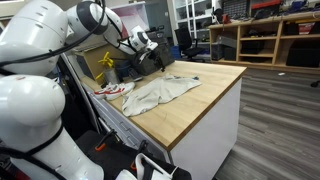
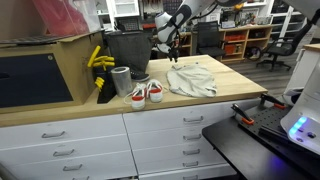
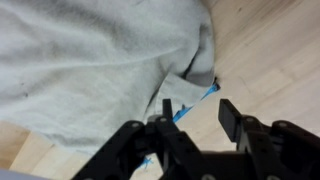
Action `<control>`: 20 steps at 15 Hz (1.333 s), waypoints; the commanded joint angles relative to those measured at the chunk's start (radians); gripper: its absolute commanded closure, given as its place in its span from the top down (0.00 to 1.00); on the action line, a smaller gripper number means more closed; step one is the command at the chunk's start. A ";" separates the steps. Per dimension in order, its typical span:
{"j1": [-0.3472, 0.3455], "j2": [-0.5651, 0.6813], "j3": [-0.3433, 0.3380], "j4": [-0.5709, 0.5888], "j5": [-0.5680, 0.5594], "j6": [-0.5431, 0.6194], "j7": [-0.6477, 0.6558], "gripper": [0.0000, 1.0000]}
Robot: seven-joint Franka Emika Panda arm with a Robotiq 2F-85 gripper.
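We find the grey cloth [image 3: 100, 70] spread on the wooden countertop [image 3: 270, 60]. Most of it lies to one side of the jaws, and a folded corner with a blue edge reaches up to one finger [image 3: 166, 108]. The gripper [image 3: 197, 112] stands partly open; bare wood shows in the gap, and we see nothing clamped. In an exterior view the gripper [image 2: 165, 50] hangs over the cloth's far edge. A black bin [image 2: 125, 50] stands near the jaws, and a pair of red-and-white shoes [image 2: 147, 93] sits well apart from them, beside the cloth.

No text, label or number can be read anywhere.
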State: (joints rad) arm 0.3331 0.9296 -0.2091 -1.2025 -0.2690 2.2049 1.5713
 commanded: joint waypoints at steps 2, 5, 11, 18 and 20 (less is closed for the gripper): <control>-0.061 -0.246 0.067 -0.196 0.013 -0.152 -0.206 0.93; -0.116 -0.357 0.114 -0.335 0.039 -0.202 -0.355 1.00; -0.152 -0.459 0.147 -0.647 0.044 -0.229 -0.493 1.00; -0.126 -0.510 0.213 -0.916 0.047 -0.172 -0.537 1.00; -0.122 -0.494 0.227 -0.938 0.051 -0.183 -0.550 1.00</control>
State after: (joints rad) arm 0.2067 0.4738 0.0050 -2.0607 -0.2290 2.0058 1.0656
